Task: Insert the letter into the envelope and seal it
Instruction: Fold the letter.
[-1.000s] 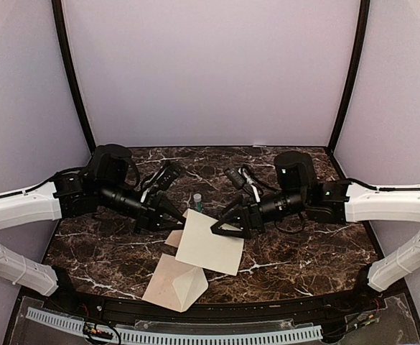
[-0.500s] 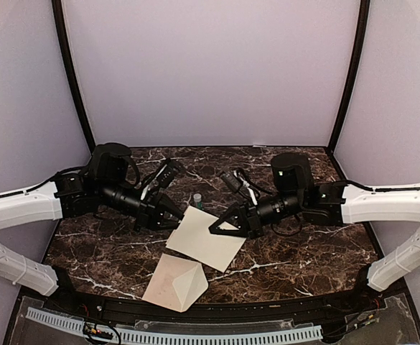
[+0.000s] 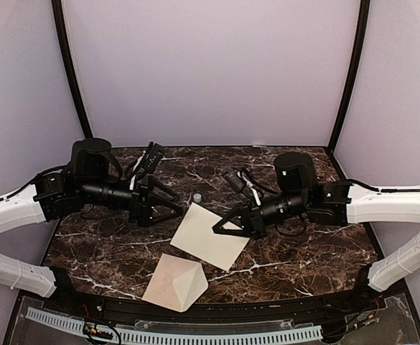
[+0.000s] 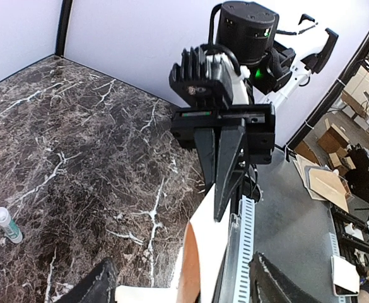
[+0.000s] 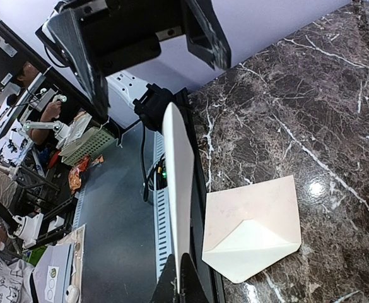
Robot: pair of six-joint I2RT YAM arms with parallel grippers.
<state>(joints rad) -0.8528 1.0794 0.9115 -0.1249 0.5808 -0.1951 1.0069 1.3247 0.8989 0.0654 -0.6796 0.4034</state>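
The right gripper (image 3: pixel 217 228) is clenched on the letter (image 3: pixel 208 243), its two fingers pinched flat together over the sheet's edge. In its own wrist view the paper runs straight out from the fingertips, seen edge-on as a thin pale blade. From above, the sheet shows as a tilted diamond reaching from this gripper towards the opposite one. Whether its lowest corner touches the worktop (image 3: pixel 303 244) I cannot tell.

Facing it across the sheet, the left gripper (image 3: pixel 177 207) is released. Its fingers (image 5: pixel 203 31) stand spread wide, with the letter's far corner just beside their tips and nothing between them.

On the side of the right gripper nearer the arm bases, and towards the left arm, the envelope (image 3: pixel 172 284) lies flat on the dark marbled worktop. Its triangular flap and fold lines face up. It is near the letter's lower corner but apart from it.

Beyond the letter's upper corner, between the two grippers and further from the bases, a small pale tube (image 3: pixel 197 197) sits on the worktop, touching neither gripper.
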